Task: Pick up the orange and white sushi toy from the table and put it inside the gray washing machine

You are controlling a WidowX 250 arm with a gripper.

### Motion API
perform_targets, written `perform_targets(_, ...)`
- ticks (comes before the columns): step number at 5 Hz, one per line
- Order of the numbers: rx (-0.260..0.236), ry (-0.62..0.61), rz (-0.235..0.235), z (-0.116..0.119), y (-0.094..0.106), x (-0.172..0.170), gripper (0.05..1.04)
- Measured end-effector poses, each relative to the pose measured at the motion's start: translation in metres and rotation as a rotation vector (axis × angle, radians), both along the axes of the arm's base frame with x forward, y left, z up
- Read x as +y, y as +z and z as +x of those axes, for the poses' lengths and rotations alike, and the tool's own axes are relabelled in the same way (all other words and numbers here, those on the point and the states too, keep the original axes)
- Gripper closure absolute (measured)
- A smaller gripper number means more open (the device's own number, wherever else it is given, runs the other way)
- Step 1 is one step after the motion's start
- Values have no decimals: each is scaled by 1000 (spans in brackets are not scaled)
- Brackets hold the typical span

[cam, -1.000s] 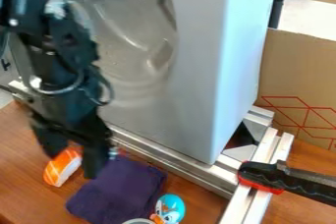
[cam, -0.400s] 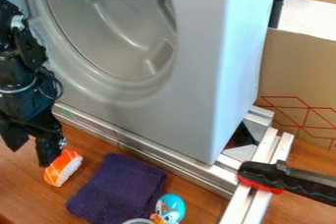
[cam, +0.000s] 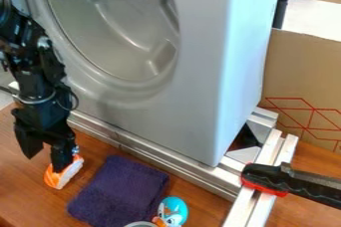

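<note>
At the left of the camera view the black gripper [cam: 45, 163] hangs low over the wooden table, its two fingers apart and open. Its right finger is in front of an orange-and-white sushi toy [cam: 69, 172], covering part of it; whether they touch I cannot tell. The left finger is over bare wood. To the right of the toy lies a folded dark purple cloth [cam: 121, 191]. A blue toy penguin head [cam: 174, 210] sits by the cloth's lower right corner.
A grey panel with a round recess [cam: 190, 116] stands behind the table, along a metal rail [cam: 166, 165]. A black-and-red clamp [cam: 266, 178] grips the right-hand rail. A round rim [cam: 141, 224] shows at the bottom edge.
The gripper first swung left, off the cloth's upper edge, then came slightly back right and lower, onto the sushi toy's side. Toy, cloth and penguin have kept their places.
</note>
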State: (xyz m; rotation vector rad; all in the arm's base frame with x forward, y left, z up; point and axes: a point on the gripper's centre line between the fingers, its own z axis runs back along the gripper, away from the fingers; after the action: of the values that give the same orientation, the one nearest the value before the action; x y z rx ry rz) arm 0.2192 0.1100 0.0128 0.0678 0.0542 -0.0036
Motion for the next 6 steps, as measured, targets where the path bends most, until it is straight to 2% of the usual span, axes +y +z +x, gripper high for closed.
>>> perform_targets(1,17,-38,-8,10,-12,-12,83)
perform_targets(2,11,-23,-17,14,-18,-13,83)
perform_targets(3,53,-8,-11,11,-30,-13,83)
perform_targets(4,65,17,17,9,-29,-9,83)
perform_targets(5,67,29,17,7,-29,-6,117)
perform_targets(6,74,49,9,2,-30,-5,391)
